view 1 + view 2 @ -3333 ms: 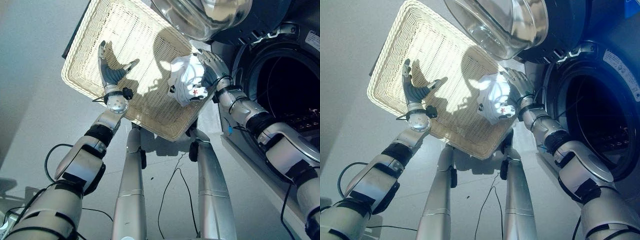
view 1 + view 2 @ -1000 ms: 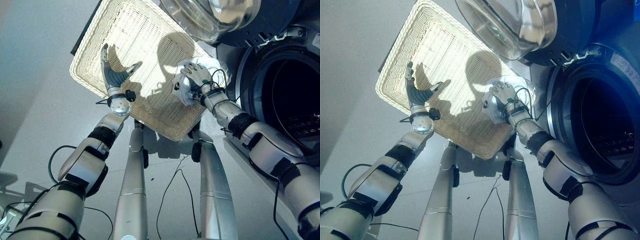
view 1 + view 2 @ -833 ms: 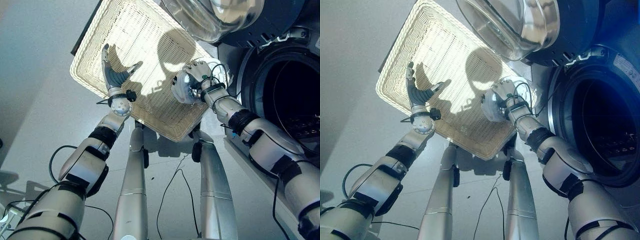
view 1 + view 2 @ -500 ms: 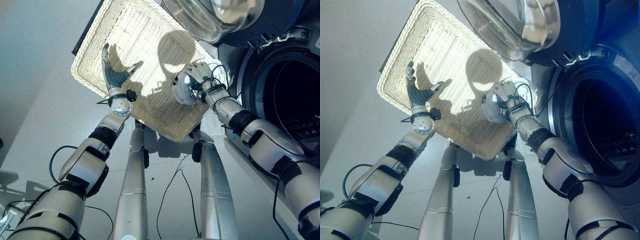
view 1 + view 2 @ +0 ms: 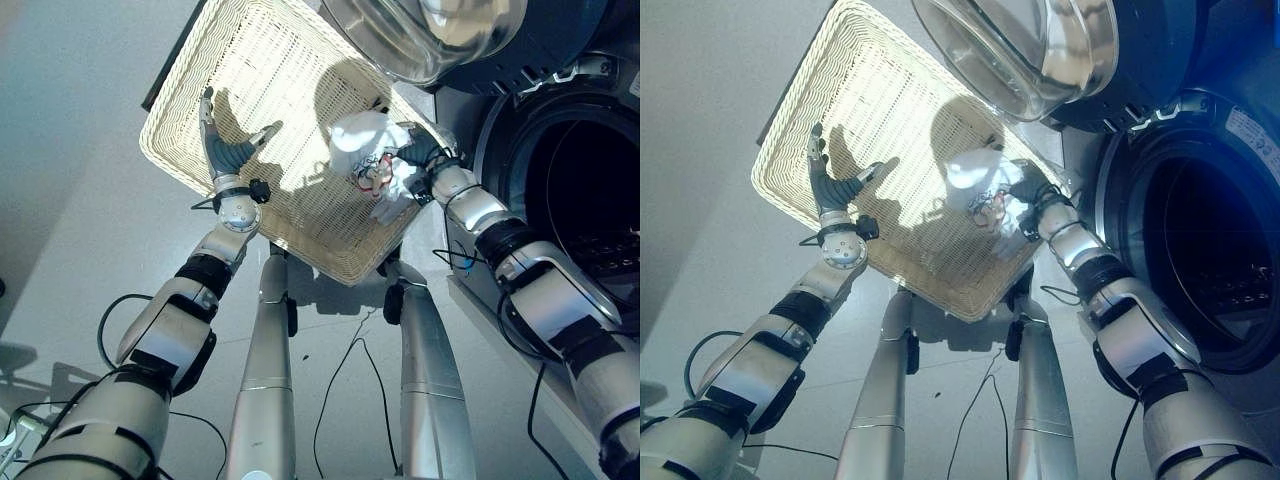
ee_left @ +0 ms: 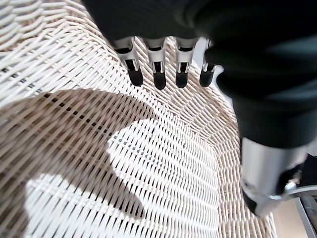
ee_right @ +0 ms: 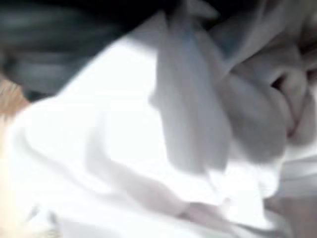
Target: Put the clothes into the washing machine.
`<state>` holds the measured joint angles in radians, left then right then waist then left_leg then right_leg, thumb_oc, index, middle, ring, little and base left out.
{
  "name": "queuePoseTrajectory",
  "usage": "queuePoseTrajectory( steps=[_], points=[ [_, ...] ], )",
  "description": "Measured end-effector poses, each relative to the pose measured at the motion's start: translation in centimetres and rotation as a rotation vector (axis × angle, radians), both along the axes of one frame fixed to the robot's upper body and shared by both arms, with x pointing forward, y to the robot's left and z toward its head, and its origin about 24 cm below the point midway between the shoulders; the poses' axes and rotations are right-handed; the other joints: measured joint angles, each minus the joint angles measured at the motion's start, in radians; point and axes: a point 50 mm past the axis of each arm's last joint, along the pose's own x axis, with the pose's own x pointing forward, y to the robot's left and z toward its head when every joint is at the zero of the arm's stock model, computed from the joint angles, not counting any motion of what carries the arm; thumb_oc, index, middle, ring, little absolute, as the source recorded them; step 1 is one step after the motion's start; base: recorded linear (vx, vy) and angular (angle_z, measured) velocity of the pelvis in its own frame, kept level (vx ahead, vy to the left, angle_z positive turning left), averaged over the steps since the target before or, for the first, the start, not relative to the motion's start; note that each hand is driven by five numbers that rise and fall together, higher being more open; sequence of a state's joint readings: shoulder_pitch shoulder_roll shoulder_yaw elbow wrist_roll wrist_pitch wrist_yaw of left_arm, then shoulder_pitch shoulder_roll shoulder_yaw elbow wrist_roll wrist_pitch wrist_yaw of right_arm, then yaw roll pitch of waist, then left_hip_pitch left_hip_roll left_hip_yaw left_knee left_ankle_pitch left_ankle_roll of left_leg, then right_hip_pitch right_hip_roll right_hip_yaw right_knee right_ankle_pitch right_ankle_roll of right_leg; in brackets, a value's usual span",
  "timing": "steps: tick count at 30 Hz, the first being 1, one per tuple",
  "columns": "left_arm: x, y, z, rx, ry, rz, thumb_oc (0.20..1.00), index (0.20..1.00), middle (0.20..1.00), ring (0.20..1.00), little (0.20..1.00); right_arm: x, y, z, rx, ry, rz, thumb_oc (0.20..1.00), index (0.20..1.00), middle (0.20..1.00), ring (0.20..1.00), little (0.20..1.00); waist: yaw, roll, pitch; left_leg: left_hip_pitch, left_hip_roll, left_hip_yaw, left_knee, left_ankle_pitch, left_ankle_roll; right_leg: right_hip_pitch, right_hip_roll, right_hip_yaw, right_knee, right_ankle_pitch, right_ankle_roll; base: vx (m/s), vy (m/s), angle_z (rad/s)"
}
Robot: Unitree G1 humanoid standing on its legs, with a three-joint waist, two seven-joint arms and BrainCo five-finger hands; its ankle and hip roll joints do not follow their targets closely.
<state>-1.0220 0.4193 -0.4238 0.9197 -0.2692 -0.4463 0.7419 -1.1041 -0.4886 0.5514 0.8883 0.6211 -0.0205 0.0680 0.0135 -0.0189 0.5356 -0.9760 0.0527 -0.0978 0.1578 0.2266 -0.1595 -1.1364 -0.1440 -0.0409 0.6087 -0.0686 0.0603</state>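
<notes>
A crumpled white garment (image 5: 367, 145) with a small red mark is bunched in my right hand (image 5: 423, 156), above the near right corner of the cream wicker basket (image 5: 158, 160). Up close in the right wrist view, the white cloth (image 7: 124, 148) lies against the hand. My left hand (image 5: 226, 152) hovers open over the basket's left side, its straight fingers (image 6: 158, 74) above the weave and holding nothing. To the right stands the washing machine, its dark drum opening (image 5: 585, 190) uncovered.
The machine's round glass door (image 5: 430, 35) hangs open above the basket's far right corner. Grey floor (image 5: 70, 250) lies left of the basket. The basket's woven bottom (image 6: 148, 163) is bare under the left hand.
My right hand has turned and closed its fingers on the white garment at the basket's corner; the cloth now hangs bunched left of the hand. The left hand has not moved.
</notes>
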Motion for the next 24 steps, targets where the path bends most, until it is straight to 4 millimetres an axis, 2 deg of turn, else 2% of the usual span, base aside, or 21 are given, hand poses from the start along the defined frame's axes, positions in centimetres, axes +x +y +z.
queuePoseTrajectory(
  steps=[4,6,8,9,12,14,17,21,24],
  points=[
    [0.0,0.1,0.3,-0.010,-0.005,-0.002,1.000,1.000,1.000,1.000,1.000,-1.0,1.1,-3.1,0.248,0.131,0.174,0.200,0.200,0.200,0.200,0.200,-0.002,0.000,0.000,0.000,0.000,0.000,0.001,0.000,0.000,0.000,0.001,0.000,-0.001,0.001,-0.001,0.00,0.000,0.00],
    [0.0,0.0,0.2,-0.010,-0.004,-0.004,1.000,1.000,1.000,1.000,1.000,-1.3,1.6,-3.6,0.313,0.153,0.219,0.200,0.200,0.200,0.200,0.200,-0.002,-0.001,0.000,0.000,0.000,0.000,0.001,-0.001,-0.001,0.000,0.001,0.000,-0.004,0.001,-0.001,0.00,0.000,0.00],
    [0.0,0.1,0.2,-0.011,-0.002,-0.004,1.000,1.000,1.000,1.000,1.000,-1.7,2.1,-3.4,0.423,0.162,0.282,0.200,0.200,0.200,0.200,0.200,-0.004,-0.001,0.001,0.000,0.001,0.000,0.000,-0.005,-0.005,0.000,0.002,0.000,-0.009,0.001,-0.001,0.00,0.000,0.00],
    [0.0,0.1,0.2,-0.011,-0.002,-0.004,1.000,1.000,1.000,1.000,1.000,-1.7,2.1,-3.4,0.423,0.162,0.282,0.200,0.200,0.200,0.200,0.200,-0.004,-0.001,0.001,0.000,0.001,0.000,0.000,-0.005,-0.005,0.000,0.002,0.000,-0.009,0.001,-0.001,0.00,0.000,0.00],
    [-0.3,1.1,-0.4,-0.009,0.017,0.018,1.000,1.000,1.000,1.000,1.000,-2.1,3.0,-1.5,0.624,0.123,0.419,0.200,0.200,0.200,0.200,0.200,-0.020,-0.002,0.001,-0.002,0.004,-0.001,-0.005,-0.005,-0.004,0.001,0.005,0.000,-0.019,0.005,-0.002,0.00,0.000,0.00],
    [-0.3,1.4,-0.6,-0.014,0.025,0.027,1.000,1.000,1.000,1.000,1.000,-2.2,3.0,-1.0,0.680,0.109,0.454,0.200,0.200,0.200,0.200,0.200,-0.027,-0.002,0.001,-0.002,0.004,-0.001,-0.006,-0.003,-0.001,0.001,0.006,0.000,-0.022,0.006,-0.001,0.00,0.000,0.00],
    [-0.3,1.5,-0.7,-0.019,0.028,0.026,1.000,1.000,1.000,1.000,1.000,-2.2,2.0,-0.1,0.841,0.062,0.489,0.200,0.200,0.200,0.200,0.200,-0.026,-0.003,0.001,-0.003,0.011,0.000,-0.008,-0.002,0.000,0.007,0.012,-0.001,-0.035,0.009,-0.002,-0.01,-0.010,-0.05],
    [-0.4,2.1,-0.5,0.004,0.023,0.014,1.000,1.000,1.000,1.000,1.000,-2.2,-0.7,0.3,1.030,-0.023,0.479,0.200,0.200,0.200,0.200,0.200,-0.028,-0.003,0.002,-0.001,0.015,0.000,-0.010,-0.003,-0.001,0.014,0.016,-0.006,-0.043,0.016,-0.009,0.00,0.000,0.00],
    [-0.5,3.1,-0.5,0.011,0.019,0.027,1.000,1.000,1.000,1.000,1.000,-2.1,-4.1,-0.2,1.183,-0.111,0.393,0.200,0.200,0.200,0.200,0.200,-0.032,-0.003,0.002,0.003,0.018,0.000,-0.011,-0.003,-0.001,0.018,0.017,-0.008,-0.051,0.017,-0.008,0.00,0.000,0.00]
  ],
)
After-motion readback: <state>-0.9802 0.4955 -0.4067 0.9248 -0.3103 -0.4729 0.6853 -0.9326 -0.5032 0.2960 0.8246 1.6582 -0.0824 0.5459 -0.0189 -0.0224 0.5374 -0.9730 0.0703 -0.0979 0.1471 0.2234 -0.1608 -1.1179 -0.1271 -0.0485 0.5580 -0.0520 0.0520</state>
